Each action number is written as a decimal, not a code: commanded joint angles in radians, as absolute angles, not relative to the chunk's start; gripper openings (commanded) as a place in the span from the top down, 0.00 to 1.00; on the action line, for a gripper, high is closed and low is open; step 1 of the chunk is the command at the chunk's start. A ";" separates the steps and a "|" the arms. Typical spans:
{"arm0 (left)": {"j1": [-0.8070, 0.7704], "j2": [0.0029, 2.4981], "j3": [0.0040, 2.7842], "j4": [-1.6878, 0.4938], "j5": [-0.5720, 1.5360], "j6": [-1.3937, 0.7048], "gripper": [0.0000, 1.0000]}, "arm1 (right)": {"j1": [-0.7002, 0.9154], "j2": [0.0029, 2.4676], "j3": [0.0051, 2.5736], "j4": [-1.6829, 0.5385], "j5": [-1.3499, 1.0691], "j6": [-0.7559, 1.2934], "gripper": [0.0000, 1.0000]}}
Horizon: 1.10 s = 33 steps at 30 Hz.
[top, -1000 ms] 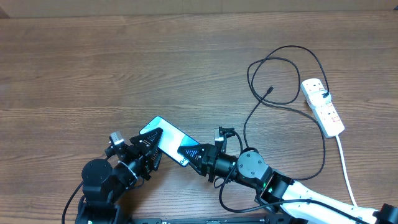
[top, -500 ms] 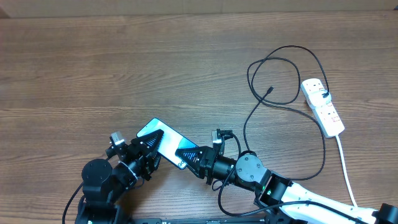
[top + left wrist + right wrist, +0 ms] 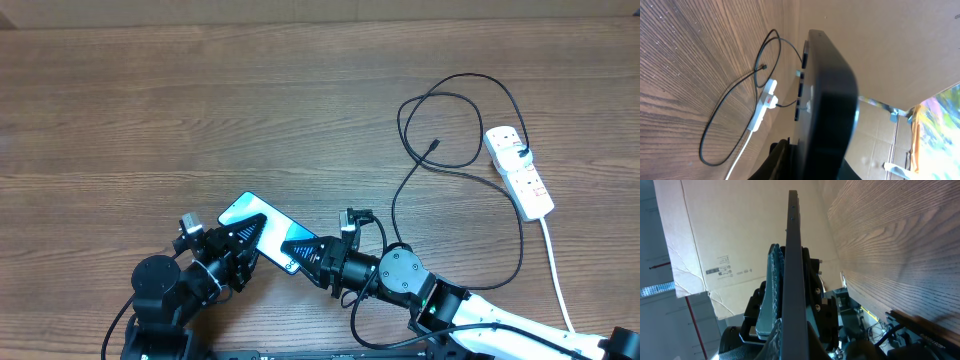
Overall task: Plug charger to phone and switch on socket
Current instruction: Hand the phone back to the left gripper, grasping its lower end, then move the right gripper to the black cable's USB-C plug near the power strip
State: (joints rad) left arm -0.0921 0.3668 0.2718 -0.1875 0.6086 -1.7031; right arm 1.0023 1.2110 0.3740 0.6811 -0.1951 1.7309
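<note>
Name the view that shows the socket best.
Overhead: the whole socket is seen from above with nothing covering it. The left wrist view shows it only small, far off and at a slant. The right wrist view does not show it.

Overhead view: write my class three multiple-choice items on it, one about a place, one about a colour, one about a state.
1. Where is the socket on the table? A right edge B left edge C middle
2. What colour is the charger? A white B black C red
3. The phone is: A plugged in B held by the right pincer C lying untouched
Answers: 1 A, it lies by the right edge. 2 A, only its cable is black. 3 B, only the right one clamps it.
</note>
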 commanded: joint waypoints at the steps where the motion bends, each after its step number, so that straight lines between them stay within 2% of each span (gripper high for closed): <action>1: -0.102 0.362 0.265 -0.182 0.633 -1.705 0.85 | 1.009 1.209 0.388 0.709 -0.202 1.724 0.96; 11: -0.102 0.362 0.265 -0.187 0.640 -1.656 0.96 | 1.009 1.208 0.388 0.751 -0.207 1.724 0.96; 17: -0.102 0.362 0.265 -0.186 0.641 -1.657 0.96 | 1.009 1.209 0.388 0.746 -0.207 1.724 0.83; 22: -0.102 0.362 0.265 -0.189 0.635 -1.656 0.96 | 1.009 1.208 0.388 0.746 -0.211 1.724 0.65; 25: -0.102 0.362 0.265 -0.217 0.589 -1.612 0.96 | 1.009 1.208 0.388 0.733 -0.210 1.724 0.48; 26: -0.102 0.362 0.265 -0.238 0.562 -1.564 0.96 | 1.009 1.208 0.388 0.717 -0.210 1.724 0.41; 30: -0.101 0.368 0.265 -0.350 0.467 -1.435 0.96 | 1.008 1.208 0.388 0.590 -0.146 1.724 0.00; 33: -0.099 0.384 0.265 -0.393 0.453 -1.424 0.96 | 1.007 1.208 0.388 0.458 -0.029 1.720 0.00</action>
State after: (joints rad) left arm -0.0921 0.3740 0.2623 -0.3901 0.5072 -1.5093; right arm 1.0031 1.2156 0.3798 0.5137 -0.1509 1.7241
